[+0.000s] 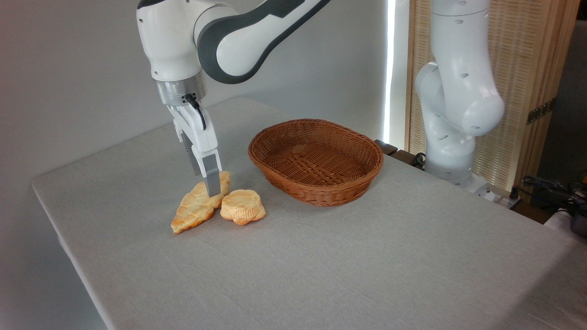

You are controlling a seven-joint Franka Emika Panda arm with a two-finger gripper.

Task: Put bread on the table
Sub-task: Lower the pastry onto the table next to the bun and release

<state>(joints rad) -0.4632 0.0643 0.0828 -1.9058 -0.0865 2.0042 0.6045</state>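
Across most of the view spreads the table [321,266] with its light grey cloth, and the white arm [192,41] reaches down over its left part. Right of centre on the cloth sits the brown wicker basket [316,160], nothing visible inside. Left of the basket, the bread [192,211] lies on the table, its far end below the fingers of the gripper [212,183], which is open. Just beside the loaf, on its right, rests a small round bun [242,207], touching or nearly so.
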